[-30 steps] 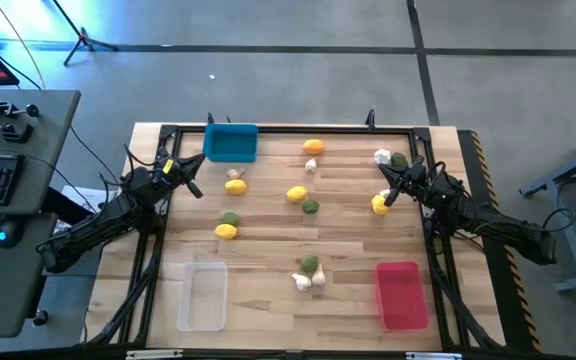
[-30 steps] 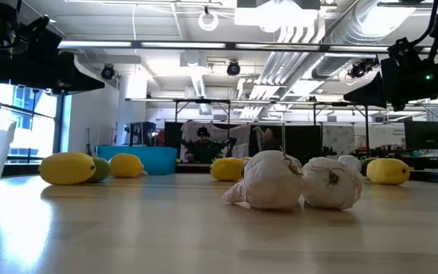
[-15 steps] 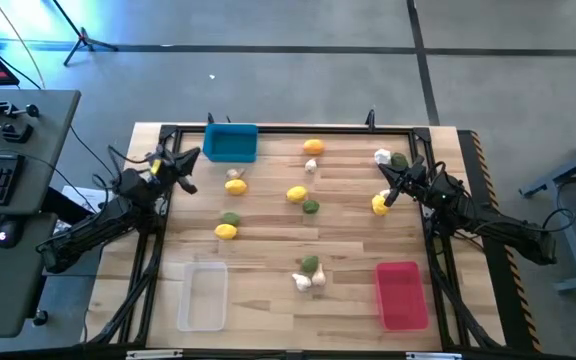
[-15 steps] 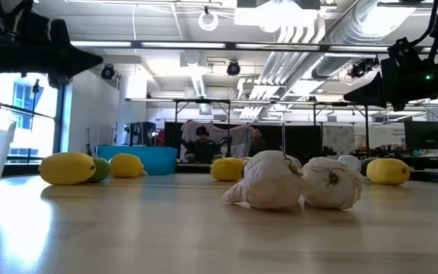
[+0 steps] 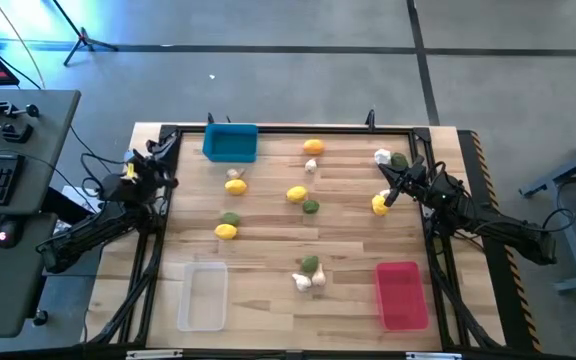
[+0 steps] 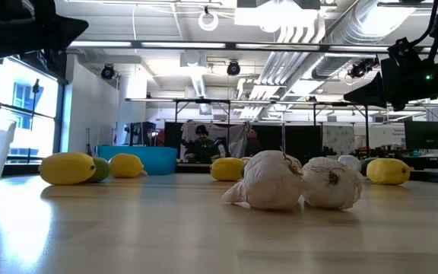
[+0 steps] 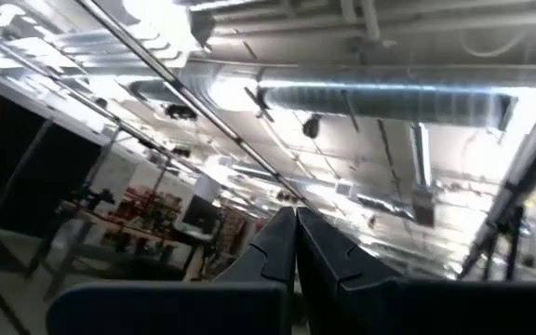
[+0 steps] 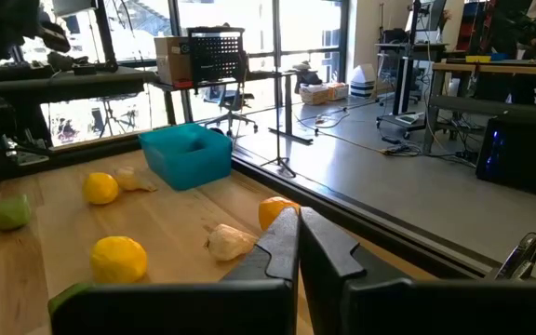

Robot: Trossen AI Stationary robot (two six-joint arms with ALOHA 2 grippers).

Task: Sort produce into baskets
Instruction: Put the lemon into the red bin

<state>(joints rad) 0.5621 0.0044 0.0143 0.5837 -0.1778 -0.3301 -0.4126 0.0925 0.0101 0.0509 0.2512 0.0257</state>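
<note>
Grippers, left (image 7: 296, 244) and right (image 8: 299, 244), pressed together, empty; red basket (image 5: 400, 293) fully in view.

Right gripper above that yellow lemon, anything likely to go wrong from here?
The shut right gripper hovers well above the yellow lemon-like fruit near the table's right rail; a nudge might roll it away. The green oval fruit and whitish garlic-like bulb close by could get bumped too.

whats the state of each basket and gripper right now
Blue plastic basket: empty, upright.
Clear plastic basket: empty.
Red plastic basket: empty.
Left gripper: shut, holding nothing, pointing up at ceiling.
Right gripper: shut, holding nothing, well above a yellow lemon.
</note>
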